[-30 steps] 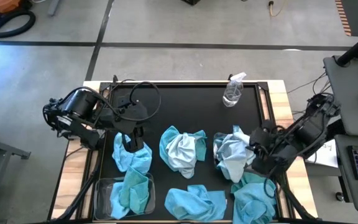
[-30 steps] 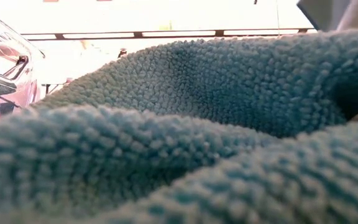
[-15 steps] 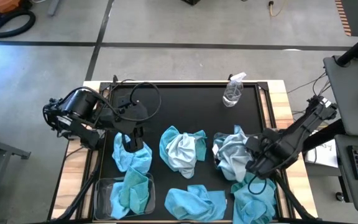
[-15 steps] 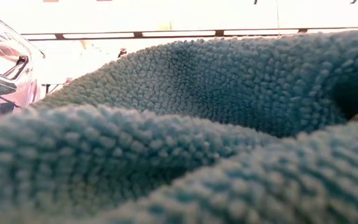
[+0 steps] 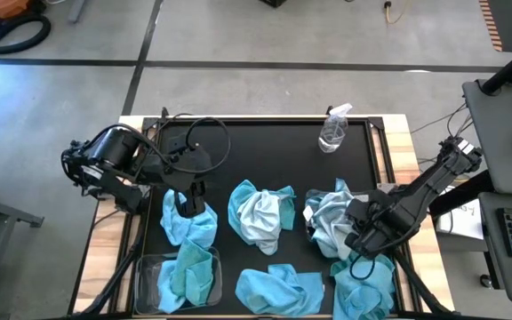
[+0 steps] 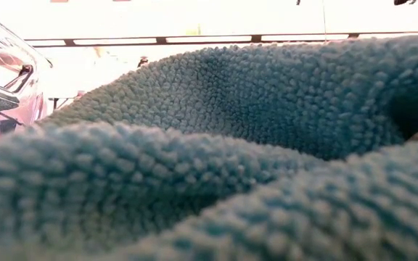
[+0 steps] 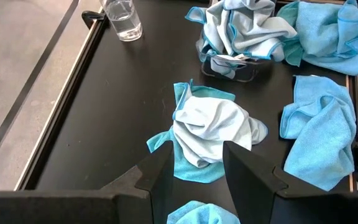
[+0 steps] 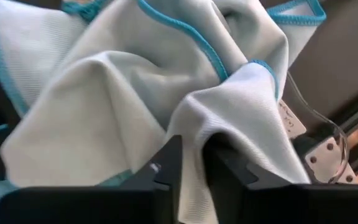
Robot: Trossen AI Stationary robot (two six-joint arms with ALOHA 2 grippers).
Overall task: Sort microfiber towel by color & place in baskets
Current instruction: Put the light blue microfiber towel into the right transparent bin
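Note:
My right gripper (image 5: 354,233) points down over the right basket (image 7: 229,67), starting to open on a pale light-blue towel (image 8: 135,93) on top of the pale heap (image 5: 330,220) there. My left gripper (image 7: 194,186) hangs open and holds nothing, above a turquoise towel (image 5: 189,222) lying on the mat. The left basket (image 5: 149,283) at the near left holds a turquoise towel (image 5: 187,274). At mid-table, a whitish towel (image 7: 210,127) lies on a turquoise one. More turquoise towels lie at the near middle (image 5: 278,289) and near right (image 5: 363,283). My right gripper has a raised fold (image 8: 194,134) of the pale towel between its two fingers. The fingers (image 8: 166,165) come from above, pointing steeply down. The rest of the towel lies slack and crumpled on the pale heap in the basket.
A small clear spray bottle (image 5: 334,132) stands at the far right of the black mat. Cables loop at the far left (image 5: 194,142). A turquoise towel (image 6: 209,145) fills the low view. Bare mat lies at the far middle (image 5: 265,151).
My right gripper has come down with the pale towel, tipping to point more steeply downward. The towel, which hung below it, has settled onto the pale heap in the right basket.

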